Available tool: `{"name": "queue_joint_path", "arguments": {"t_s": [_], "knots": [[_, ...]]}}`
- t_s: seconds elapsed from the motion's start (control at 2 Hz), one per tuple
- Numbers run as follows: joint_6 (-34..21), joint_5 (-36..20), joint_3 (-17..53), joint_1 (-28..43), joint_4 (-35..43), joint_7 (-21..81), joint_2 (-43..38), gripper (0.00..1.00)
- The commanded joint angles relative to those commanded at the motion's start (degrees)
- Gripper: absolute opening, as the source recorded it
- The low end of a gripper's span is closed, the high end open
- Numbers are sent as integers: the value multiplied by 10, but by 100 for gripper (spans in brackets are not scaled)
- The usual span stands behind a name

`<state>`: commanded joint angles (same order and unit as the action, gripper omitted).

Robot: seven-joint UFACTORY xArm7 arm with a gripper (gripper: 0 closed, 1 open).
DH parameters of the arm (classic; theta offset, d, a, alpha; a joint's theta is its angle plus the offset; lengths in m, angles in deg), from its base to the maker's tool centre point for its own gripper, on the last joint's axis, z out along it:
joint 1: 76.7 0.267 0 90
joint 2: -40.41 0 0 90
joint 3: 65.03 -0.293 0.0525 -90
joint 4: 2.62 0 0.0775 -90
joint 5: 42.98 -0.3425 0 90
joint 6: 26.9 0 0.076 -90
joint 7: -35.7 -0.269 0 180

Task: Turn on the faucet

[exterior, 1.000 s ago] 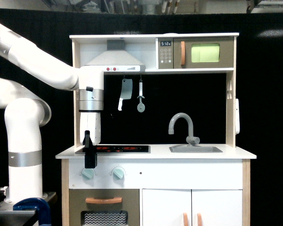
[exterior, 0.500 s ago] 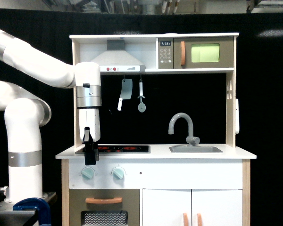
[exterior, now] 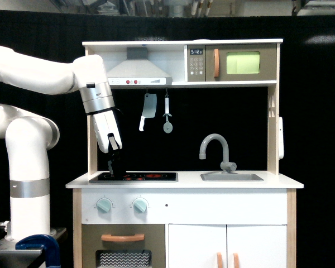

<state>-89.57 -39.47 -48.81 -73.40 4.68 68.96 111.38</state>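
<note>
The faucet (exterior: 214, 144) is a matte grey toy tap with an arched gooseneck spout. It stands behind the small sink (exterior: 232, 177) on the toy kitchen's counter, and its short knobbed base (exterior: 229, 166) sits at the right foot of the spout. My gripper (exterior: 116, 168) hangs tilted over the left end of the black stovetop (exterior: 145, 176), well off to the exterior view's left of the faucet. Its dark fingers show side-on as one shape, so their gap is hidden. Nothing visible is held.
A toy cleaver (exterior: 148, 110) and a second utensil (exterior: 167, 115) hang under the hood between gripper and faucet. Two mint-green stove knobs (exterior: 104, 206) (exterior: 139, 205) sit on the front panel. A microwave (exterior: 243, 62) fills the right part of the upper shelf. Wooden side posts (exterior: 274, 131) frame the counter.
The gripper has risen from in front of the counter edge by the left stove knob. It now tilts above the stovetop's left end, and the wrist has swung up and left.
</note>
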Motion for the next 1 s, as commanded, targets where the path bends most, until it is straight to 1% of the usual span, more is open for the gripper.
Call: {"name": "queue_joint_path", "arguments": {"t_s": [0.5, 1.0], "knots": [[184, -113, 157, 263, 105, 222, -213, 100], [138, -253, 544, 634, 239, 603, -271, 100]]}}
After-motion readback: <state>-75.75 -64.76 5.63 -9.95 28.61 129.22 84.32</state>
